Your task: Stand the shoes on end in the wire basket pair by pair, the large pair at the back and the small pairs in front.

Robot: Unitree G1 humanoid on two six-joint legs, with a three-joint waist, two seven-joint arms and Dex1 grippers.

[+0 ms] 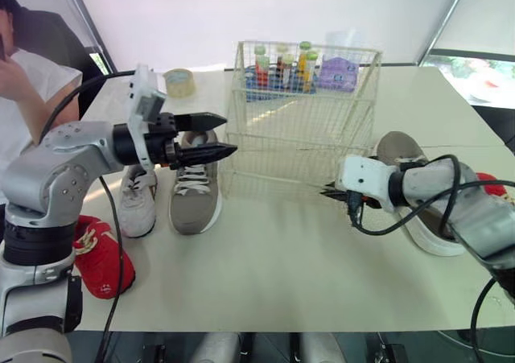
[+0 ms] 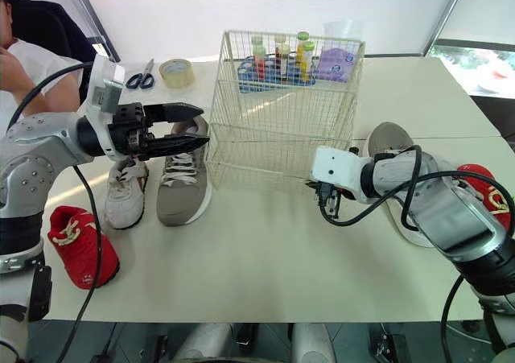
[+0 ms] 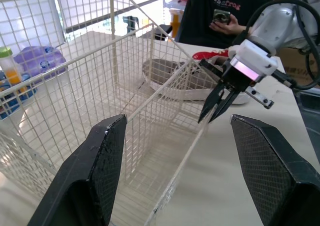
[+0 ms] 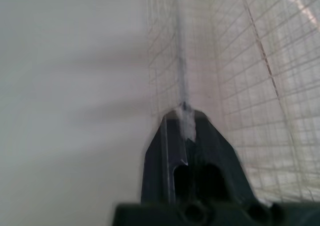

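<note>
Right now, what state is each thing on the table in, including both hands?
wire basket, upright, no shoes inside.
left hand, open, empty.
right hand, shut on the basket's corner wire.
left grey shoe, flat on its sole, laced.
white shoe, flat on its sole.
left red shoe, on its sole, at the table edge.
right grey shoe, flat on its sole.
scissors, closed.
tape roll, lying flat.

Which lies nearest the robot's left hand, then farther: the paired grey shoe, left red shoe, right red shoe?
From the left hand, by the right eye view:
1. grey shoe, just under it.
2. left red shoe, front left.
3. right red shoe, far right.
</note>
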